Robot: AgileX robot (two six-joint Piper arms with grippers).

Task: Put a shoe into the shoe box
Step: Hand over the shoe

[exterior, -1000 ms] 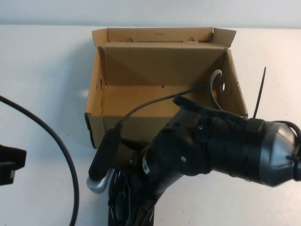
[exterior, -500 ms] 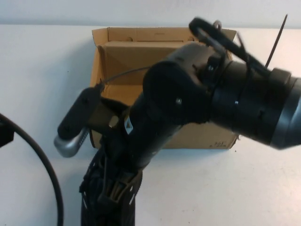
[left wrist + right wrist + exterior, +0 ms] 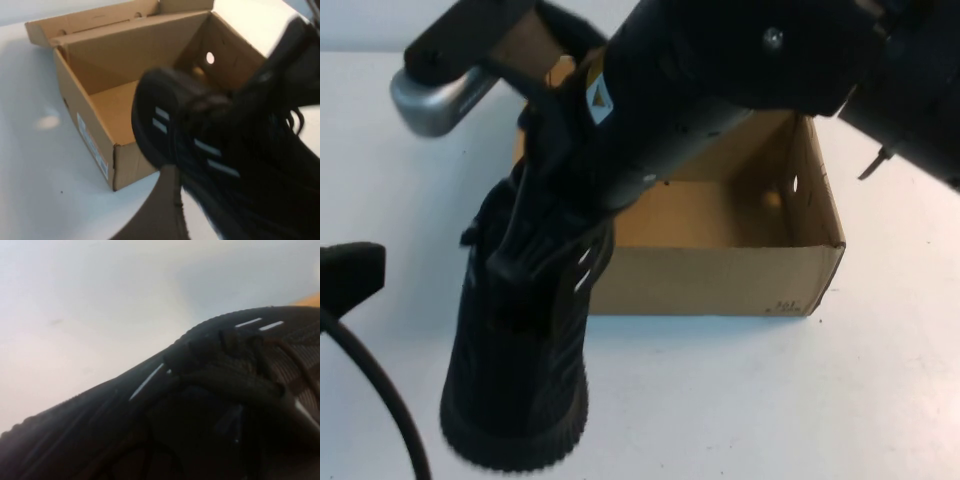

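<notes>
The black shoe point(image 3: 515, 380) hangs in the air in front of the left front corner of the shoe box point(image 3: 720, 282), its ridged end low and nearest the camera. My right gripper point(image 3: 535, 268) is shut on the shoe's upper part, and its big black arm hides the back of the box. The box is open and its floor is bare. In the left wrist view the shoe point(image 3: 215, 165) with white dashes hangs close in front of the box point(image 3: 90, 135). The lower part of the right wrist view is filled by the shoe point(image 3: 200, 405). My left gripper point(image 3: 348, 272) sits at the left edge.
A black cable point(image 3: 380, 395) curves over the white table at the lower left. A silver camera mount point(image 3: 435, 100) on the right arm sticks out above the box's left side. White table lies to the right of and in front of the box.
My right arm has risen and swung up with the shoe. The shoe has left the table and now hangs lifted beside the box's left front corner.
</notes>
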